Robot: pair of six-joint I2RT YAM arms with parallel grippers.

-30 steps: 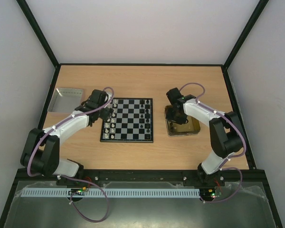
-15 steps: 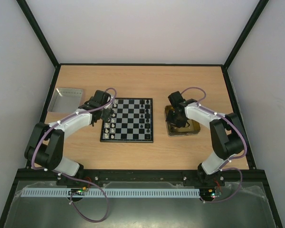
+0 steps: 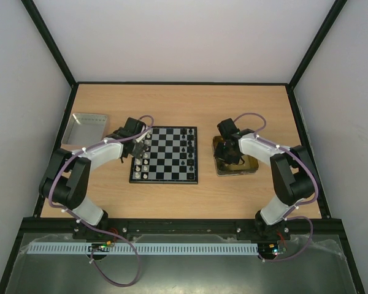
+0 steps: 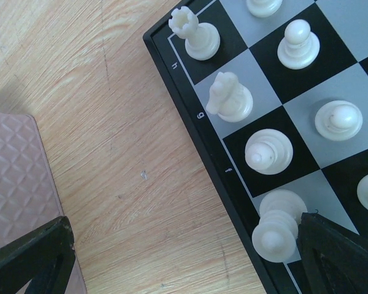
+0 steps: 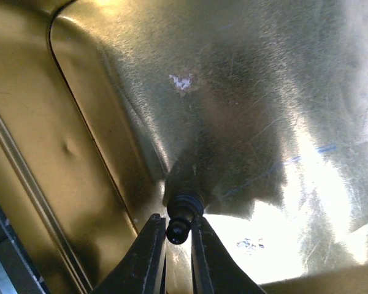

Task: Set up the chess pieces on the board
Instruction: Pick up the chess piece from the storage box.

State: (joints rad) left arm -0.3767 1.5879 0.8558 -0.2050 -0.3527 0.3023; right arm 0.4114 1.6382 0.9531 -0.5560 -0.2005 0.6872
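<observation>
The board (image 3: pixel 165 155) lies mid-table, with white chess pieces (image 3: pixel 145 153) along its left side and black ones (image 3: pixel 186 142) on the right. My left gripper (image 3: pixel 138 146) hangs wide open over the board's left edge. In the left wrist view its fingers (image 4: pixel 340 257) straddle bare wood and the frame, one beside a white piece (image 4: pixel 276 231); a white rook (image 4: pixel 196 37), knight (image 4: pixel 230 98) and bishop (image 4: pixel 268 150) stand on the edge row. My right gripper (image 5: pixel 176 231) is down in the yellow tray (image 5: pixel 98 110), shut on the head of a black pawn (image 5: pixel 181 214).
A silver metal tray (image 3: pixel 89 127) sits at the left of the table, its corner (image 4: pixel 15 177) showing close to my left finger. The yellow tray (image 3: pixel 236 163) lies right of the board. Black frame rails border the table.
My right gripper's jaws have narrowed onto the black pawn in the yellow tray. The left arm has moved and the open gripper has come lower at the board's left edge.
</observation>
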